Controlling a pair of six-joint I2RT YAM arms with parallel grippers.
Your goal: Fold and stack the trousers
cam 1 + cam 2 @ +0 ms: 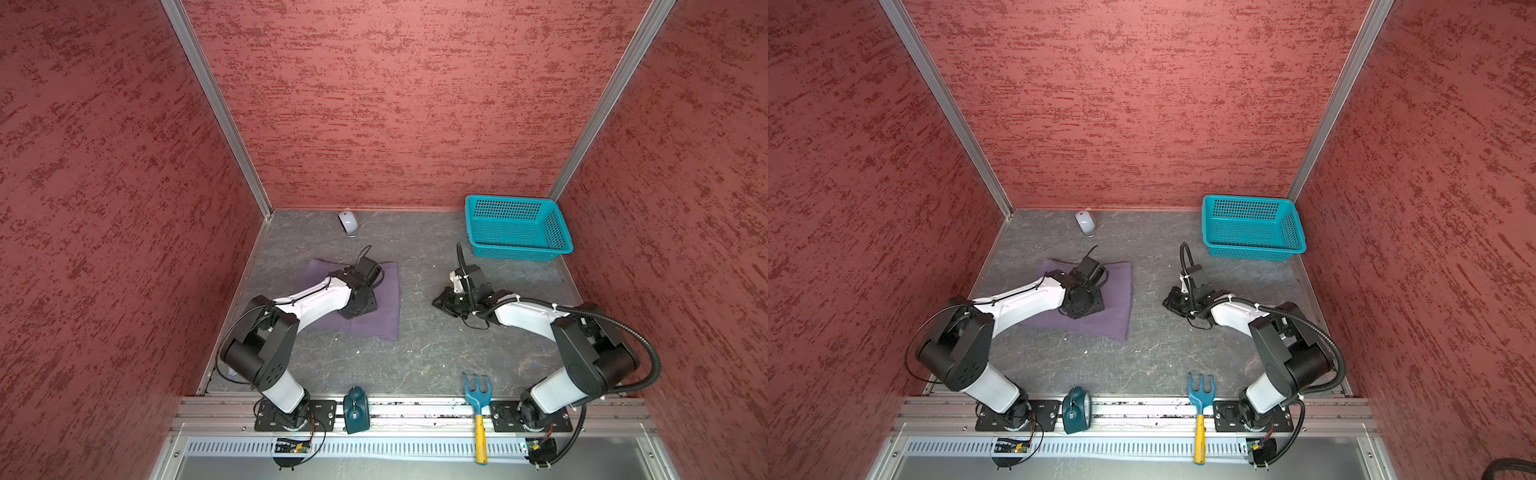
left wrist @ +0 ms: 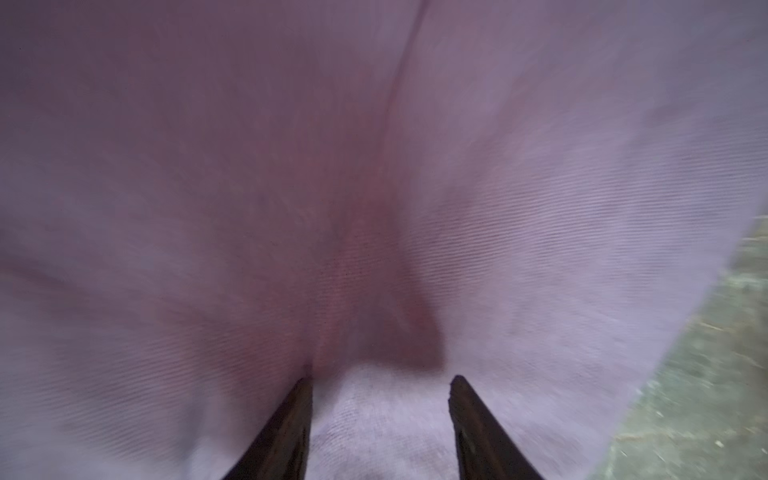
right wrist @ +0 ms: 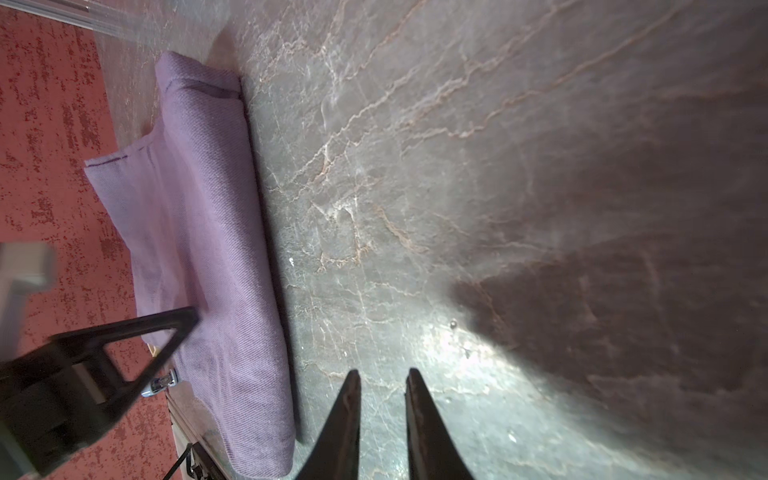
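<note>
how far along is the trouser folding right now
Done: the trousers lie folded into a compact rectangle on the table. In hand: the left tool sits over the cloth, jaws apart, gripping nothing; the right tool is off to the side over bare table, holding nothing. Left: likely only placing them; they are not in the teal basket.

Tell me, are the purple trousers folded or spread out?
Folded. The trousers lie as a compact rectangle, no legs sticking out; the right wrist view shows stacked layers.
</note>
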